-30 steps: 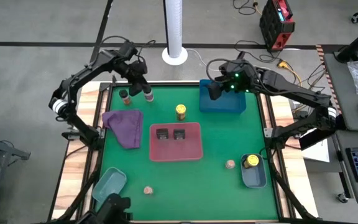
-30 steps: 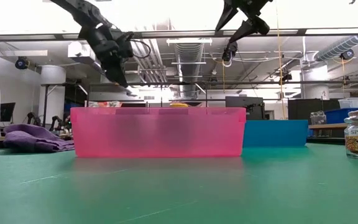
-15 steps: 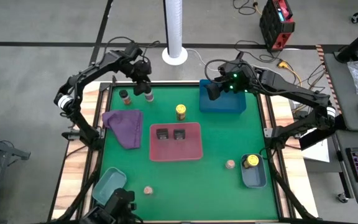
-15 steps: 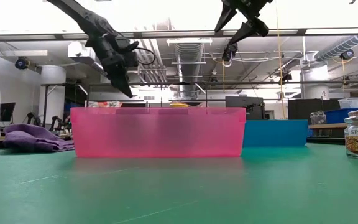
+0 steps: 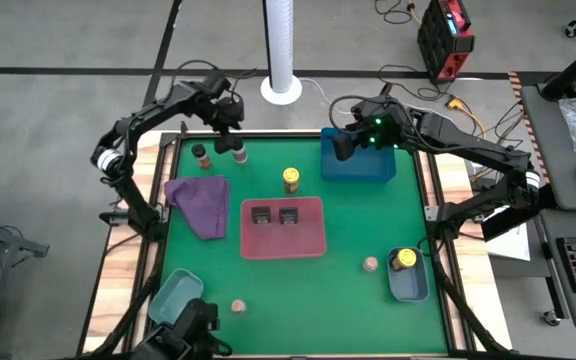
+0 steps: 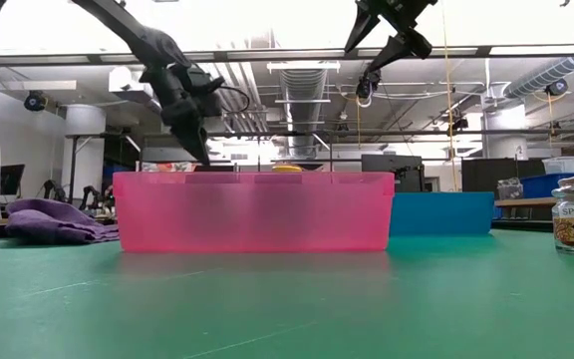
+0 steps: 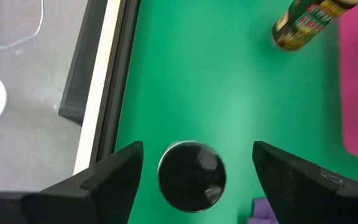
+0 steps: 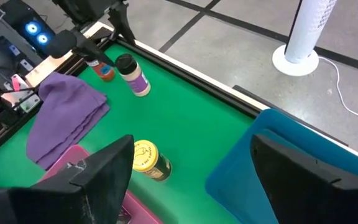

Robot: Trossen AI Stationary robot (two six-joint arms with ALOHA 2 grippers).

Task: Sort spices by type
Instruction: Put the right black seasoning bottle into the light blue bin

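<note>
Hovering over a dark-capped shaker [image 5: 239, 153] near the table's far-left corner, the left gripper [image 5: 230, 118] spreads its fingers wide, holding nothing. Coming straight down should keep the shaker upright beside its twin [image 5: 201, 156]. Farther right, the right gripper [image 5: 346, 146] hangs open and empty above the blue tray [image 5: 358, 172].
</note>
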